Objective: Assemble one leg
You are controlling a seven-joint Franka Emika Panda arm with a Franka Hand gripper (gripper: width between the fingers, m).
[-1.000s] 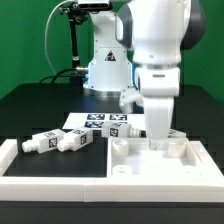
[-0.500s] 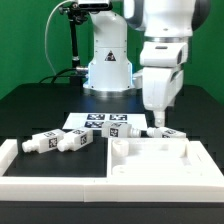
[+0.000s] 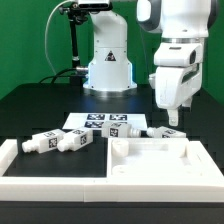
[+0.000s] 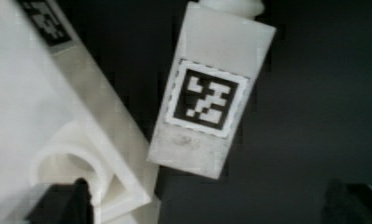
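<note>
Up and away toward the exterior view's right has gone the gripper (image 3: pixel 177 118) since a second ago, when it stood low in the panel (image 3: pixel 165 165); it now hangs clear of the panel's far edge with nothing in it. Nearest the camera, a white rail (image 3: pixel 12 160) runs along the front of the table and turns back at nine o'clock. Inside it, the panel lies flat at about five o'clock in the scene, its raised rim and corner sockets facing up. At nine o'clock from the panel, other legs (image 3: pixel 68 142) lie on their sides close together on the black table (image 3: pixel 30 110), tags showing. Just past the panel's far edge, at about one o'clock from its middle, the leg (image 3: pixel 160 133) lies on its side on the table, just beside the rim; whether it touches the rim I cannot tell. The gripper is above and slightly to three o'clock of that leg. The wrist view looks down on the leg (image 4: pixel 209 95), one square tag facing up, with the panel's corner (image 4: pixel 58 130) beside it. The dark fingertips (image 4: pixel 55 200) sit far apart at the picture's two corners, so the jaws are spread wide. The marker board (image 3: pixel 100 122) lies flat at eleven o'clock from the panel. Farthest back, at twelve o'clock, stands the arm's white base (image 3: pixel 108 65).
</note>
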